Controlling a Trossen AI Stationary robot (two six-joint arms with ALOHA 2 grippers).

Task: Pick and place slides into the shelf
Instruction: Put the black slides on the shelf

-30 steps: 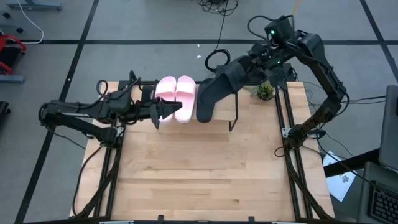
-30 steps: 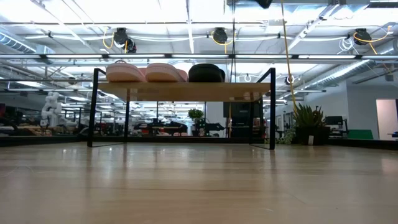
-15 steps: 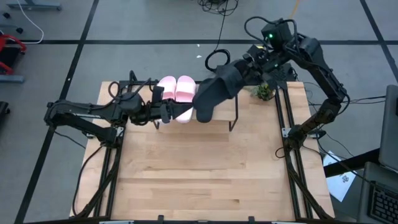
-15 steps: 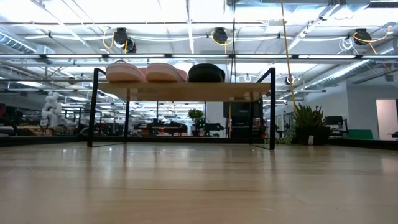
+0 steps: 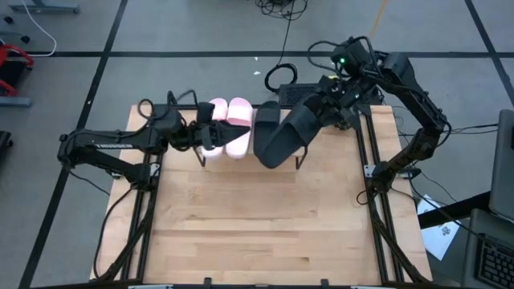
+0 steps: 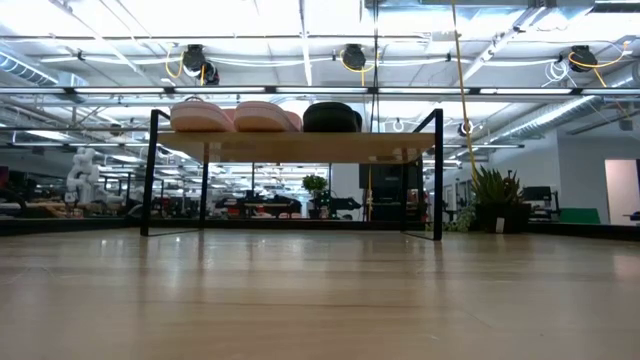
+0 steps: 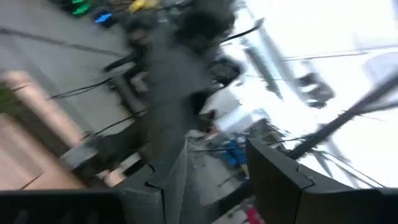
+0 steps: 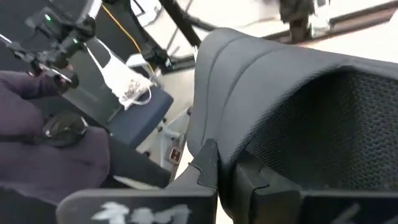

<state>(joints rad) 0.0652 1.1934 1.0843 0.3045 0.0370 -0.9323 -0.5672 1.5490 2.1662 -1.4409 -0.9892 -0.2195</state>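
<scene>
Grey floor (image 5: 201,32) with black lines; potted plant (image 6: 492,198) behind.

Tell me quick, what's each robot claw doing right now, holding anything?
Left gripper: open, empty, above the pink slides on the shelf.
Right gripper: shut on a black slide, above the shelf.

We see the shelf (image 6: 300,147) standing on the wooden table (image 5: 257,225), its black legs planted on the boards. On its light top rest two pale pink slides (image 6: 235,117) side by side and one black slide (image 6: 331,118) beside them. A small green plant (image 6: 492,196) stands near the table's edge.
</scene>
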